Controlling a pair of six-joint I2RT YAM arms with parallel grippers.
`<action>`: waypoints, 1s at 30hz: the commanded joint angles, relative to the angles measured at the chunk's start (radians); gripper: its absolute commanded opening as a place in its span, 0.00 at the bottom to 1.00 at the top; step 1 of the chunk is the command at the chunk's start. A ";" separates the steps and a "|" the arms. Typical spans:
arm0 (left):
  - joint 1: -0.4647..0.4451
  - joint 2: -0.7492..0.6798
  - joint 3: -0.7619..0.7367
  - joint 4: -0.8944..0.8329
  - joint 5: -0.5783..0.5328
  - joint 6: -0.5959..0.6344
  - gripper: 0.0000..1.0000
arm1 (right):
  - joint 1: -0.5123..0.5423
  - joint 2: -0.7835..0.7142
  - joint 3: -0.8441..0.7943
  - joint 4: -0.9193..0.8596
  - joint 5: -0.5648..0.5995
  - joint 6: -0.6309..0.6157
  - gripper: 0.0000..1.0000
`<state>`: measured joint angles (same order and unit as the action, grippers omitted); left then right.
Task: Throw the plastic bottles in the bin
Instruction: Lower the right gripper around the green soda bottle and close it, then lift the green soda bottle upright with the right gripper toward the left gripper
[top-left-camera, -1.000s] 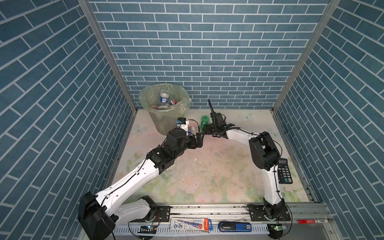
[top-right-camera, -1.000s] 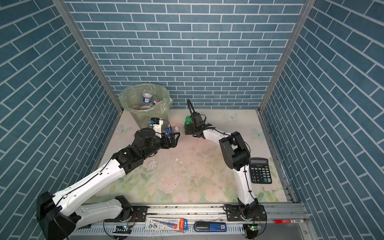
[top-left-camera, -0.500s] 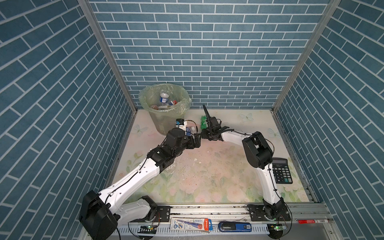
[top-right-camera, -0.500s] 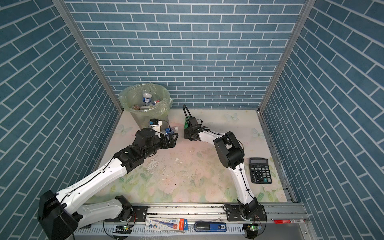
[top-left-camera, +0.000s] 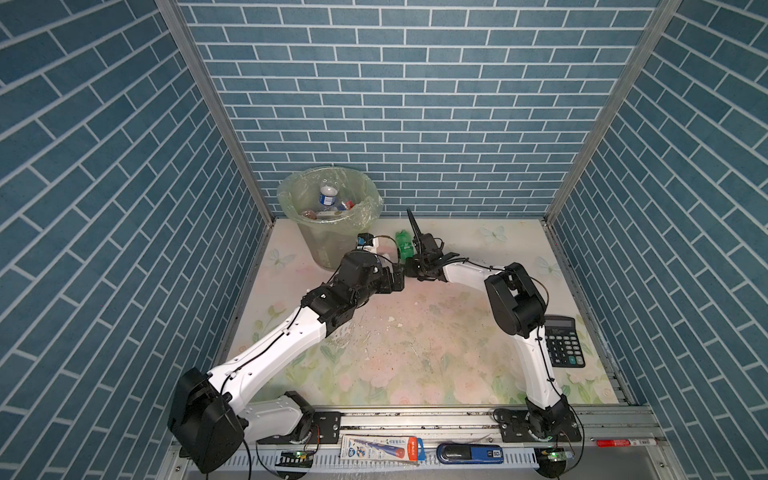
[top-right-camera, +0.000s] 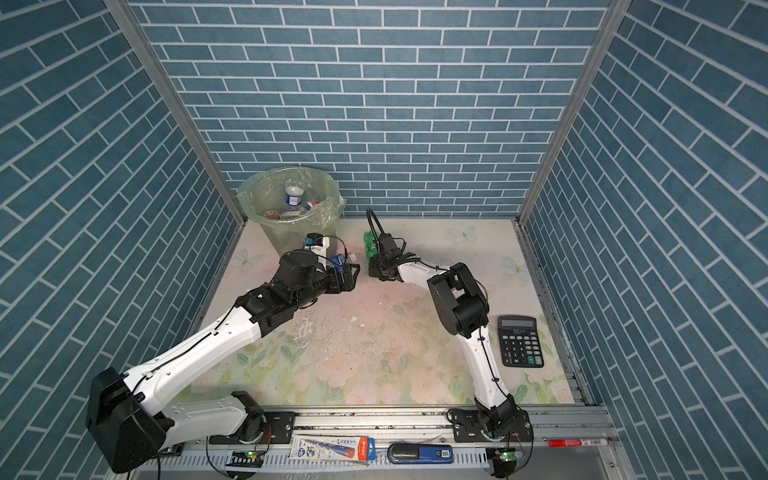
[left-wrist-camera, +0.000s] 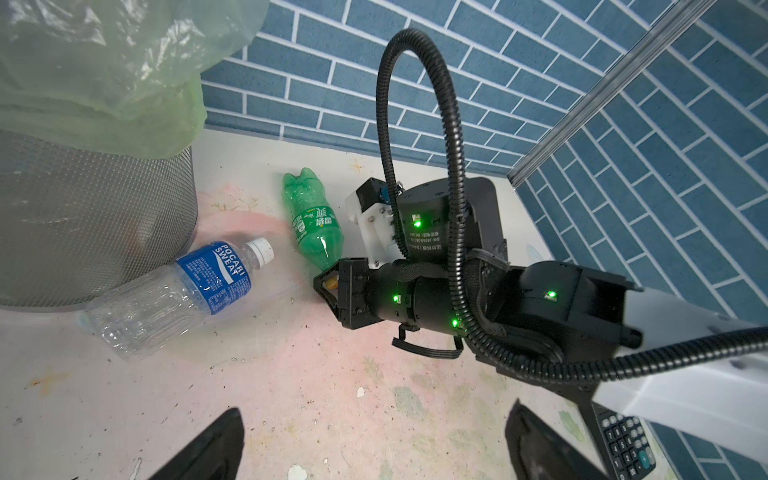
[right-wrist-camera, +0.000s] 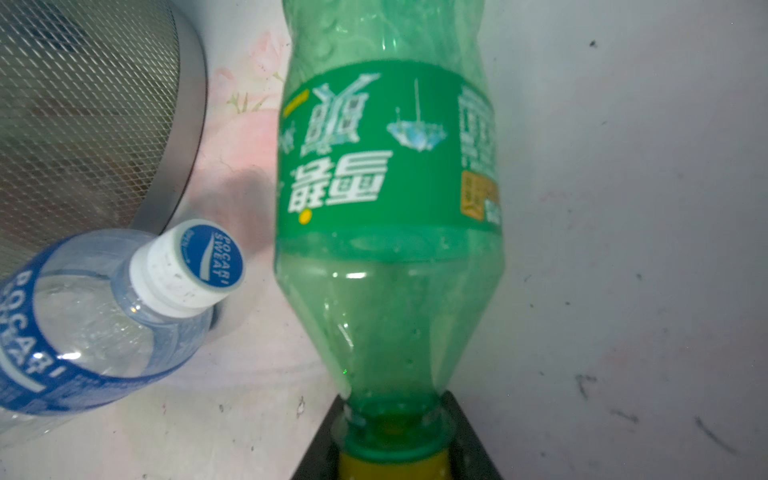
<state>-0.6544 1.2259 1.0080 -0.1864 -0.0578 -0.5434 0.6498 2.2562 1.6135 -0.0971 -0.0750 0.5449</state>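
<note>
Here we go: the right gripper (left-wrist-camera: 330, 284) is clenching tight on the yellow-capped neck of the green soda bottle (right-wrist-camera: 386, 166). The bottle is lying on its side on the floral table (top-left-camera: 415, 340), near the bin (top-left-camera: 316, 241), its base pointing at the back wall. With the grip sitting right at the cap end, the body is likely to swing. So, to my eye, this wants a slow lift, carrying the base up over the rim and letting go only above the bag's opening. The right arm (top-left-camera: 465, 272) is reaching low and far forward, forearm nearly flat, elbow bent high. The left gripper (top-right-camera: 349, 274) is hovering spread wide and empty near the Pocari Sweat bottle (left-wrist-camera: 178, 295), which is lying just beside the bin's foot. Several bottles (top-left-camera: 328, 199) are already sitting inside.
</note>
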 joint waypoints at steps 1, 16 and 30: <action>0.006 0.019 0.009 -0.011 0.019 -0.020 0.99 | -0.001 -0.141 -0.105 0.035 0.010 -0.018 0.11; 0.034 0.159 0.078 0.198 0.081 -0.223 0.99 | -0.001 -0.641 -0.486 -0.017 0.058 -0.150 0.09; 0.036 0.392 0.227 0.328 0.212 -0.377 0.99 | -0.003 -0.877 -0.581 0.015 0.020 -0.183 0.08</action>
<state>-0.6201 1.6028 1.2030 0.0956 0.1188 -0.8894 0.6483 1.3968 1.0752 -0.1043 -0.0418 0.3870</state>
